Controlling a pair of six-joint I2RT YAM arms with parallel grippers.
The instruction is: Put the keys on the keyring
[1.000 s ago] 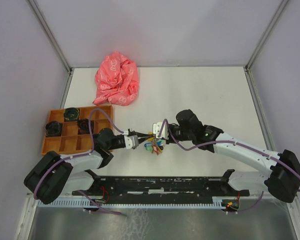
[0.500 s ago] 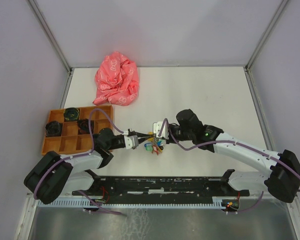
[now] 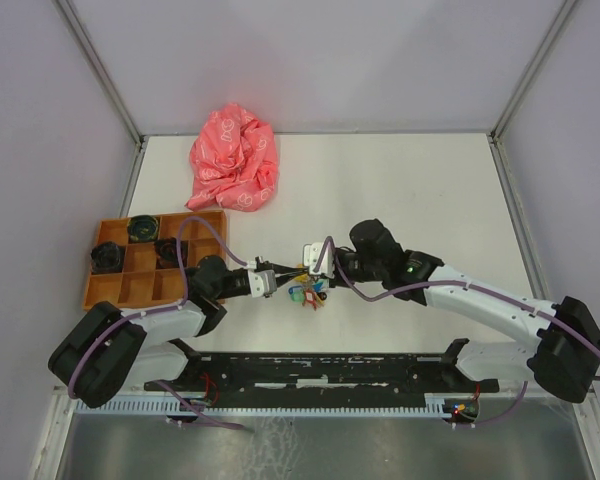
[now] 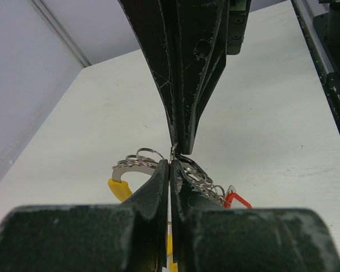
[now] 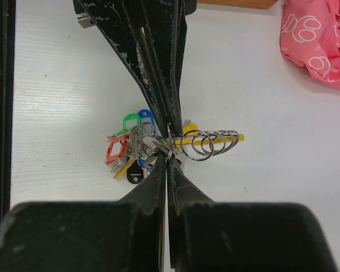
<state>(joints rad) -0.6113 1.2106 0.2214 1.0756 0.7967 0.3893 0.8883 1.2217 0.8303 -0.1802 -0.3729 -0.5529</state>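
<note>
At nine o'clock on the table (image 3: 410, 190) sits an orange tray (image 3: 140, 290) with dark round parts (image 3: 108, 257) in some of its compartments. Up at eleven o'clock a pink cloth (image 3: 233, 160) lies crumpled near the back wall.

The left gripper (image 3: 277, 283) reaches in from eight o'clock towards the middle of the table. Its jaws are pressed flat together. From its own camera, a thin silver wire of the keyring (image 4: 173, 152) is pinched right at the tips.

The keys (image 3: 308, 292) hang in the air just below where the two grippers meet, at about five o'clock from the left one's tips. They sit in a tangle with green, blue and yellow tags. The right wrist view picks out a red head (image 5: 115, 148) at nine o'clock in the bunch and a black one (image 5: 135, 177) at seven o'clock. A row of spare rings (image 5: 209, 143) threaded on a yellow stick (image 5: 238, 137) points off towards three o'clock.

The right gripper (image 3: 306, 264) comes in from four o'clock and meets the left one tip to tip. Its jaws are closed tight as well, with no gap between them. The same ring runs up to their seam, but I cannot tell whether they actually clamp it.
</note>
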